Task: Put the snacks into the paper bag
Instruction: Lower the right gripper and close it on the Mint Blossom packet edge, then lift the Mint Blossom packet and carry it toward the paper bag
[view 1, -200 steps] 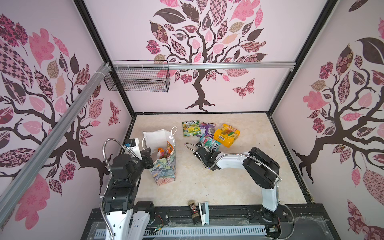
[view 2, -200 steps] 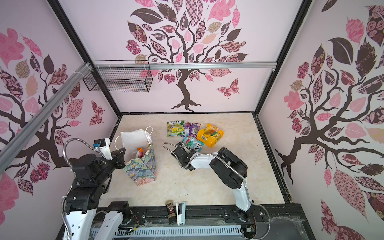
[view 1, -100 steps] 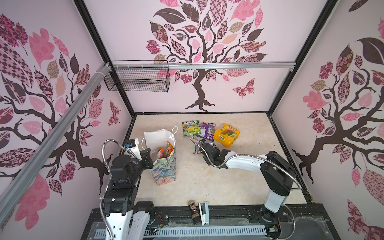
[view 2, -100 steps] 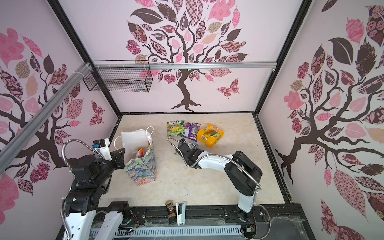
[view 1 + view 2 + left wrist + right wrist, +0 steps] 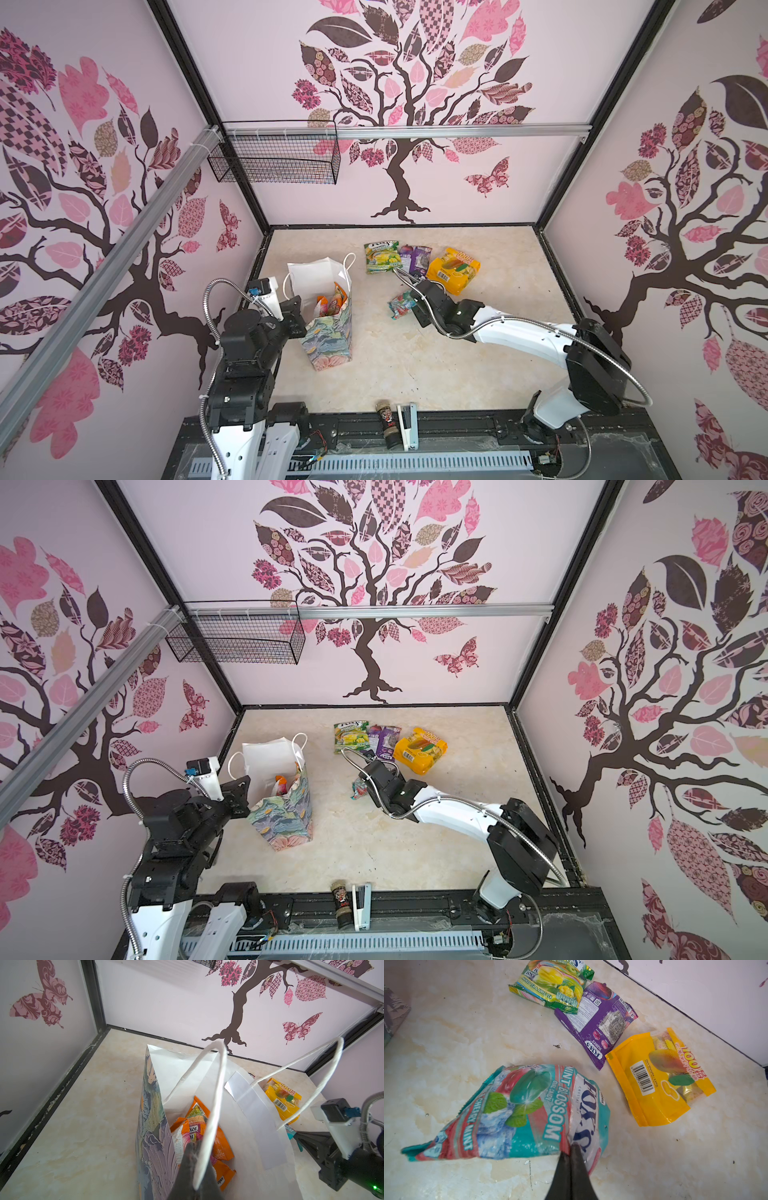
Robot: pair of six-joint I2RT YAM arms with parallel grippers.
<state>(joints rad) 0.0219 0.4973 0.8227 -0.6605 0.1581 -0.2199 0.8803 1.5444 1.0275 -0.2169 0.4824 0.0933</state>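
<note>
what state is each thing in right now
paper bag, upright, mouth open
orange packets, inside the bag
left tool, shut on the paper bag's top edge
right tool, shut on the teal mint packet
teal mint packet, pinched at one edge
green-yellow packet, lying on the table
purple packet, lying on the table
yellow packet, lying on the table

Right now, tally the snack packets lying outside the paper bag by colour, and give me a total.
Green-yellow packet: 1
Purple packet: 1
Yellow packet: 1
Teal packet: 1, pinched by the right end effector
Total outside the paper bag: 4
</note>
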